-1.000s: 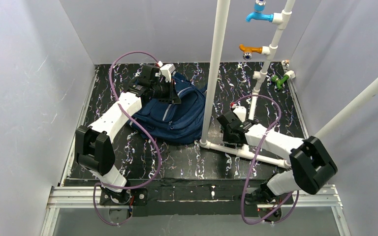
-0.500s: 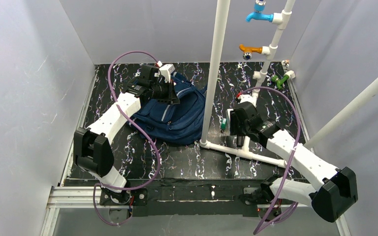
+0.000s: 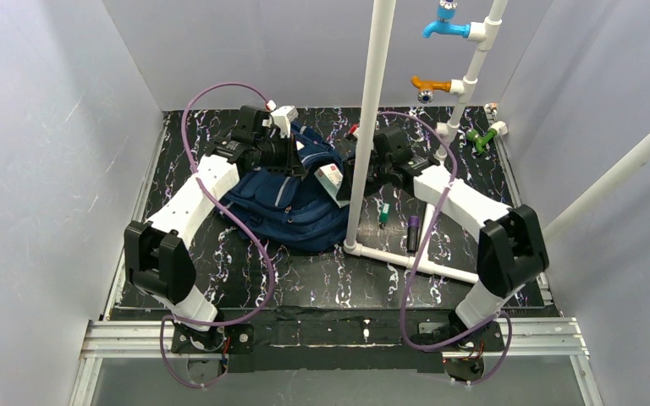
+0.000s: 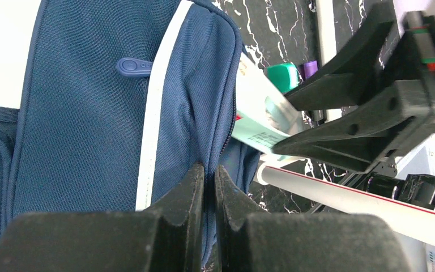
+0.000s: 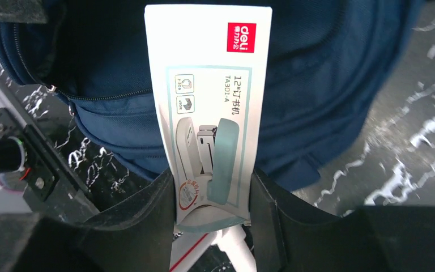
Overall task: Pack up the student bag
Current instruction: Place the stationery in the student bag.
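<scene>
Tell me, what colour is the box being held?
White box with teal stapler picture, red logo; clearest in right wrist view.

Navy, grey-striped student bag (image 3: 296, 216) lies slumped, main compartment open

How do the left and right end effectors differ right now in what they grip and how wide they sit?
The left end effector is pinched nearly closed on a thin fold of the student bag beside its zipper. The right end effector is spread wider around a white stapler box. The left grips the bag's edge, while the right aims its box at the bag's dark opening. Both are gripping something.
</scene>
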